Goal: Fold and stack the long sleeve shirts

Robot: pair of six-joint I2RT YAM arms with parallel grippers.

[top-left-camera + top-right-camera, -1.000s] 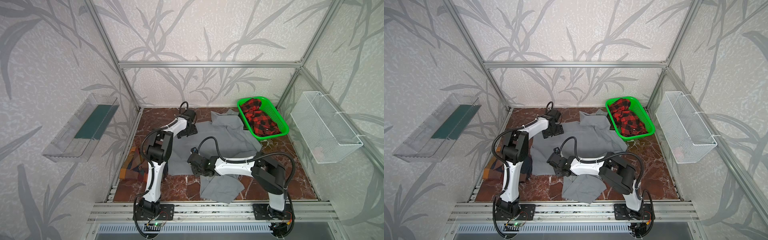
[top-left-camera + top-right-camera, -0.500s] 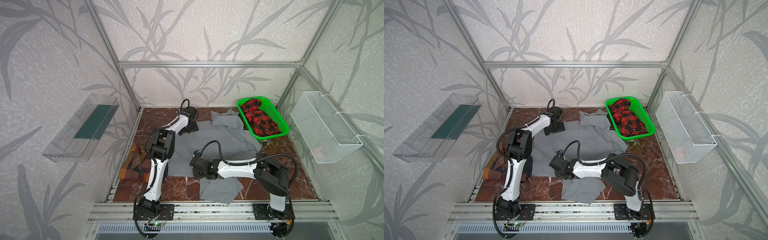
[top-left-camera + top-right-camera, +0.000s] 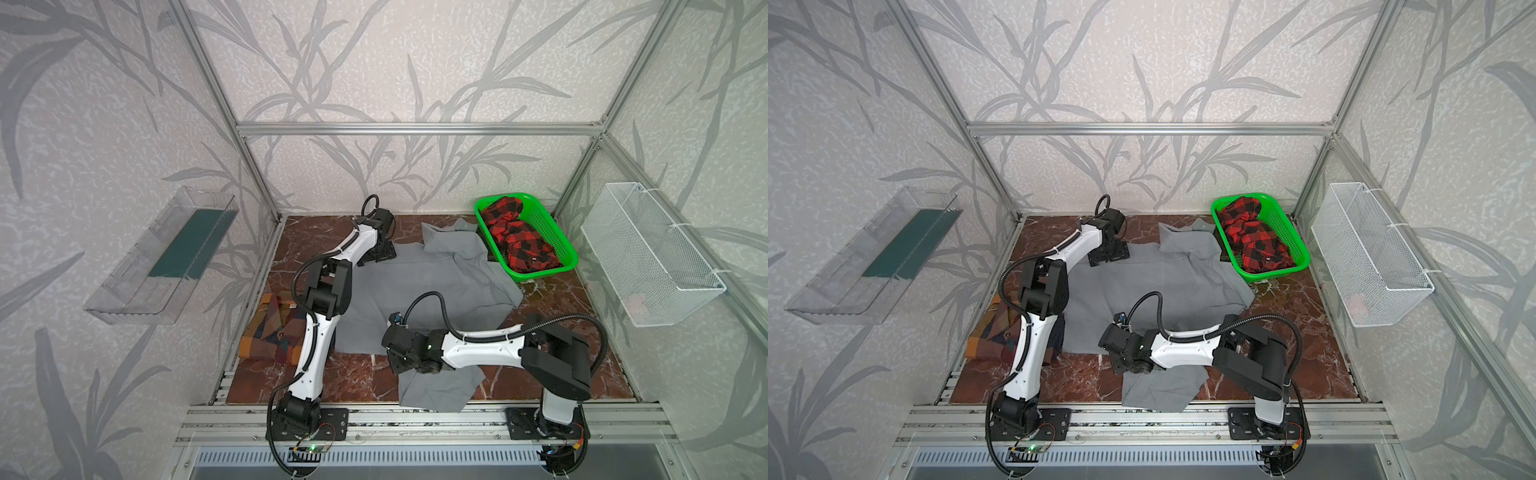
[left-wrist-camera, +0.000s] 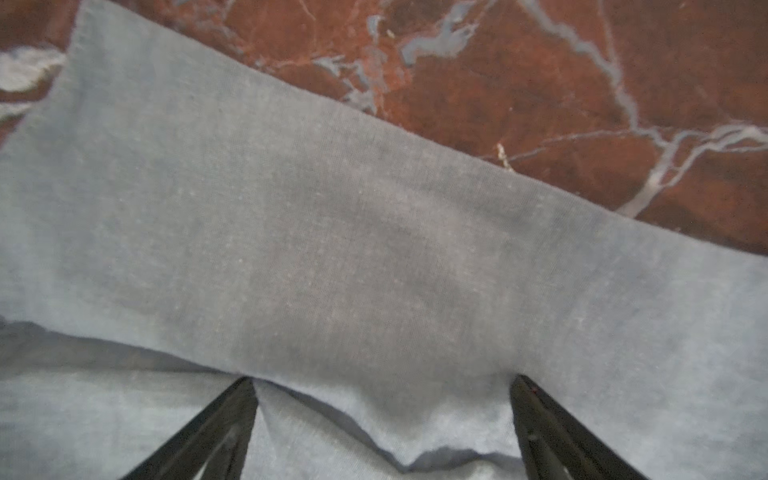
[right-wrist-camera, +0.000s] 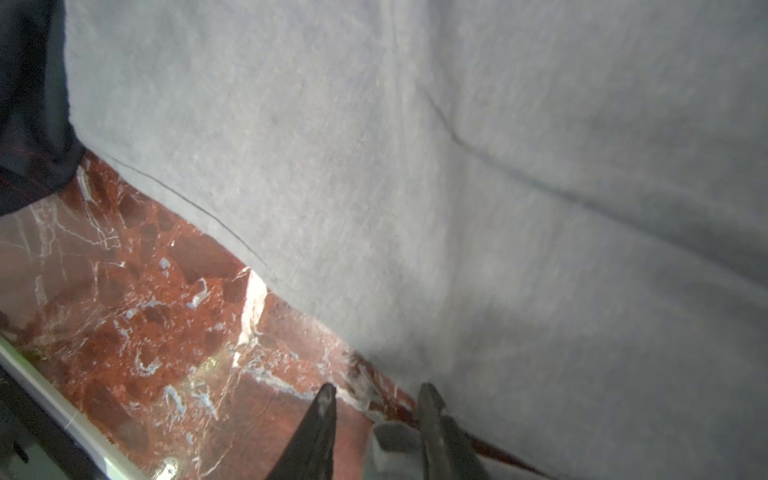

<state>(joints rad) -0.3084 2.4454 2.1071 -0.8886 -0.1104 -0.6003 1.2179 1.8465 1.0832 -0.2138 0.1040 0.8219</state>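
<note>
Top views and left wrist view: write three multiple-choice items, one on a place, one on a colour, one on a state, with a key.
1. Where does the orange-and-brown checked shirt lie? A. by the back wall B. at the table's left edge C. at the table's right edge
2. What colour is the basket holding the red-and-black cloth? A. white B. green C. blue
3. How is the left hand? A. shut on cloth B. out of view C. wide open over the grey shirt
Key: B, both top views show it there; B, its mesh walls are green; C, the wrist view shows its fingers spread apart.
</note>
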